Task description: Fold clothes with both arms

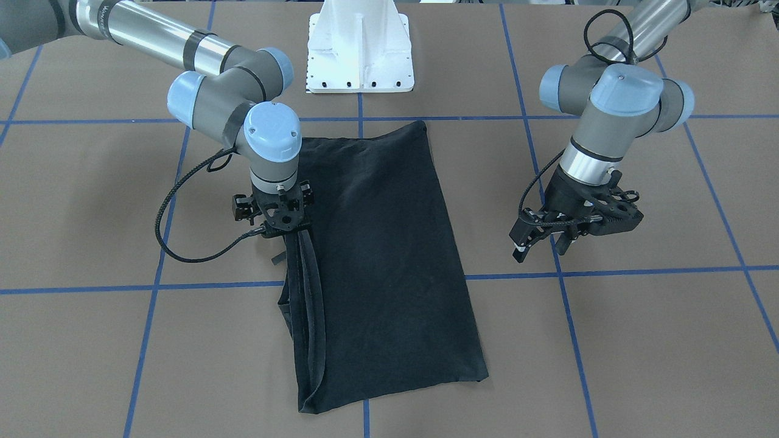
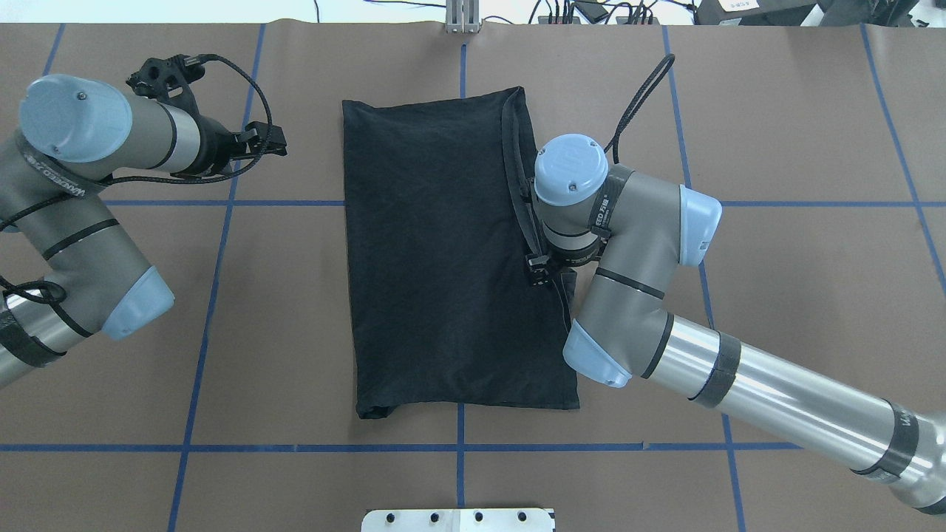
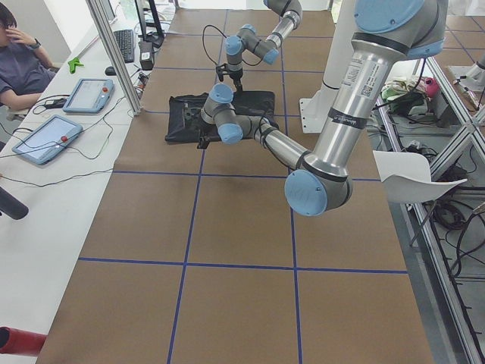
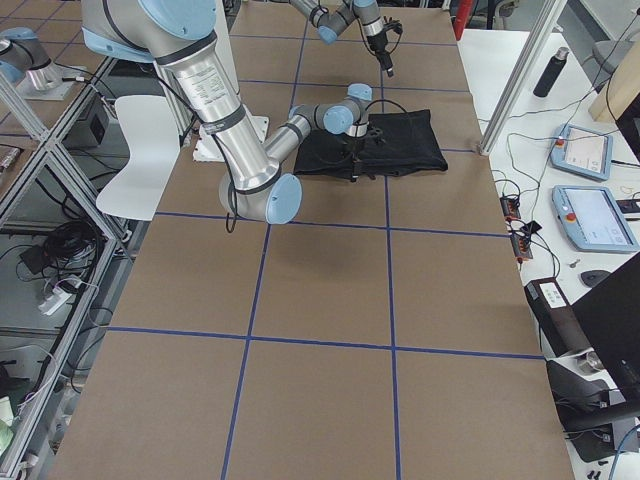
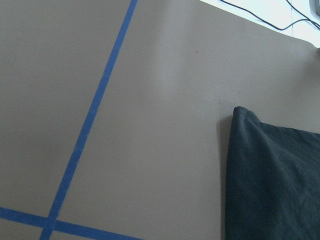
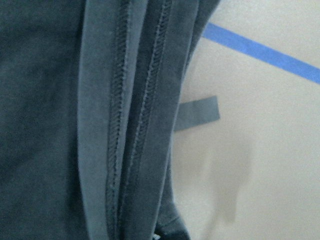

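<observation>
T-shirt [image 1: 389, 255] noted at mid-table [image 1: 639, 340], folded to a long rectangle with plain black uppermost. Its long axis runs away from the robot, and blue tape lines [image 1: 608, 271] are crossed by it. The stitched hem is stacked in layers along the edge on the robot's right. There the cloth is seen drawn up in a ridge rather than lying flat.

Right gripper [image 1: 295, 234] is pointed straight down at that hemmed edge, about midway along the shirt's length. The fingertips are lost against the black cloth. The hem bands are seen to converge on it and rise to it, but it is open, not clamped on the hem. In the right wrist view two rows of stitching fill the frame. A small grey tab [image 6: 197, 114] is seen sticking out from under the edge onto the paper.

Left gripper [image 1: 539, 250] is held over bare table on the robot's left, well apart from the shirt and touching nothing. Its fingers [image 1: 519, 246] are spread, with a clear gap between them and nothing in it. A corner of the shirt is caught at the right of the left wrist view, beside tape.

White pedestal [image 1: 359, 55] stands at the robot's side of the table, just beyond the shirt's near end. A seated person [image 3: 19, 64] is seen at a side bench in the exterior left view.
</observation>
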You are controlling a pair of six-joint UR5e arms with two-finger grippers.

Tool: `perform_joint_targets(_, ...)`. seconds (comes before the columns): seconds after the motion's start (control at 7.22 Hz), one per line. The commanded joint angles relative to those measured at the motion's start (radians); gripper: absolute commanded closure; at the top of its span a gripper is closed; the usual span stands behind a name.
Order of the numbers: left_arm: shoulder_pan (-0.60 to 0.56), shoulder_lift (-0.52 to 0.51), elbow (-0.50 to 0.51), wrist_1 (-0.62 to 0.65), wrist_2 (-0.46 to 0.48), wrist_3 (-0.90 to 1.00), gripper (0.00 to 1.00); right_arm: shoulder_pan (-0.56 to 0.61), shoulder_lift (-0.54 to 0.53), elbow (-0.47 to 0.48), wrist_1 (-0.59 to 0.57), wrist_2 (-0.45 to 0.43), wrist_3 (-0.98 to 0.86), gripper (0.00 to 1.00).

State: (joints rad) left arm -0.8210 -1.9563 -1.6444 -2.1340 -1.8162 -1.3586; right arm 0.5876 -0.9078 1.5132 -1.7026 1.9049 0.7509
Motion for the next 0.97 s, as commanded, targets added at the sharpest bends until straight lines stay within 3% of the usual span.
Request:
perform_joint_targets(0.0,0.0,-0.007,0.0,0.0,0.002,-0.002,0.0,0.027,-0.034,0.007,0.001,0.013,-0.013,0.01)
perform_joint_targets(0.28,0.0,-0.015,-0.003,0.0,0.002,-0.004,0.0,0.055,-0.069,0.016,0.003,0.022,-0.039,0.01)
perform_joint_targets(0.55,0.0,-0.019,-0.005,0.0,0.0,-0.002,0.0,0.119,-0.057,0.053,0.003,0.115,-0.042,0.01)
perform_joint_targets(0.83,-0.001,-0.018,0.0,0.0,-0.009,0.0,0.0,0.12,0.005,0.041,0.003,0.097,-0.041,0.01)
